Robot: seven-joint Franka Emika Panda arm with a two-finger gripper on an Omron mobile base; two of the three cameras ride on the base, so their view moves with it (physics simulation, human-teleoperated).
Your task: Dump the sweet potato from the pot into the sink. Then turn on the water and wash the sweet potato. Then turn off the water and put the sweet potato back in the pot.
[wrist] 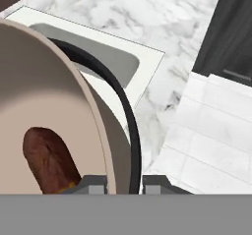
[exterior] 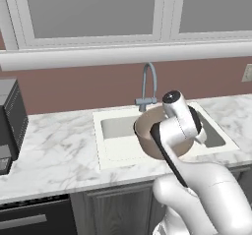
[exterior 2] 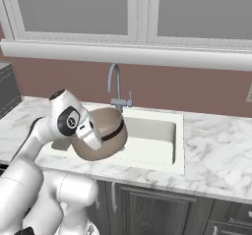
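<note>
I have the pot [exterior: 160, 133] lifted over the sink [exterior: 114, 128], tilted only a little with the mouth still facing mostly up. The gripper's fingers straddle the pot's rim and the dark loop handle [wrist: 123, 111] together. The sweet potato [wrist: 48, 161] is not out yet: in the hand view it lies on the pot's pale bottom, close to my fingertips [wrist: 93, 182].

Step in hand is the dump. My read: keep the pot's mouth over the basin, not over the white rim or the marble counter [exterior: 54, 150], and roll the wrist further until the mouth points down so the sweet potato slides out. Tilt slowly; the grip could slip if I jerk. The faucet [exterior: 147, 84] stands just behind the pot, so I should avoid swinging back into it.
</note>
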